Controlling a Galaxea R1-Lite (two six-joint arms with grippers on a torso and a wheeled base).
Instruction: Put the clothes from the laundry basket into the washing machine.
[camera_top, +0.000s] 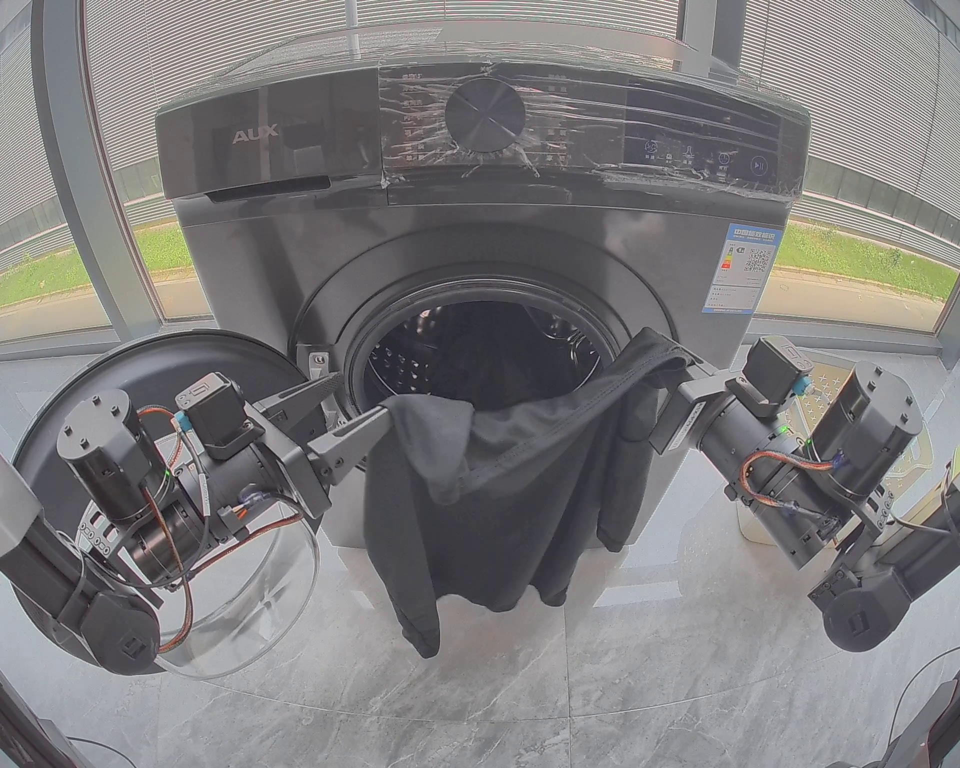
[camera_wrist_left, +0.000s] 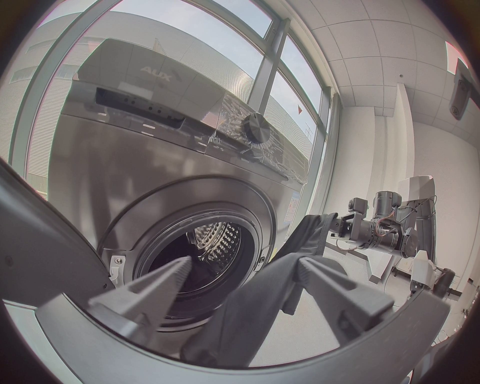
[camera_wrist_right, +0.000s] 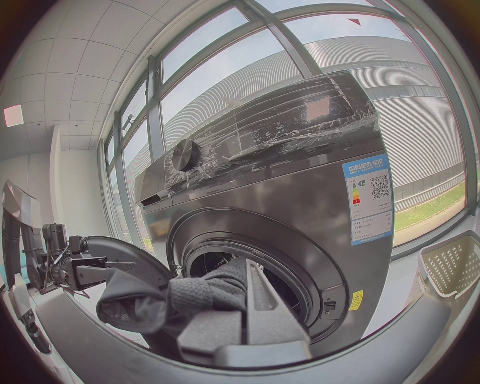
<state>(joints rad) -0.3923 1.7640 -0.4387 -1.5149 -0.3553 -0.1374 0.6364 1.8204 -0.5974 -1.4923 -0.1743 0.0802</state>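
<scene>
A dark garment (camera_top: 490, 500) hangs stretched between my two grippers in front of the washing machine's open drum (camera_top: 480, 340). My left gripper (camera_top: 360, 397) is open, its fingers wide apart in the left wrist view, and one corner of the garment (camera_wrist_left: 260, 305) is draped over one finger (camera_wrist_left: 340, 295). My right gripper (camera_top: 672, 362) is shut on the garment's other end, where the bunched cloth (camera_wrist_right: 210, 292) is pinched beside the finger (camera_wrist_right: 265, 305). Most of the garment dangles below toward the floor. Dark cloth lies inside the drum.
The washer door (camera_top: 150, 370) stands swung open at the left, behind my left arm. A pale perforated laundry basket (camera_wrist_right: 450, 265) sits on the floor to the right of the machine, behind my right arm. Pale tiled floor (camera_top: 600, 680) lies in front.
</scene>
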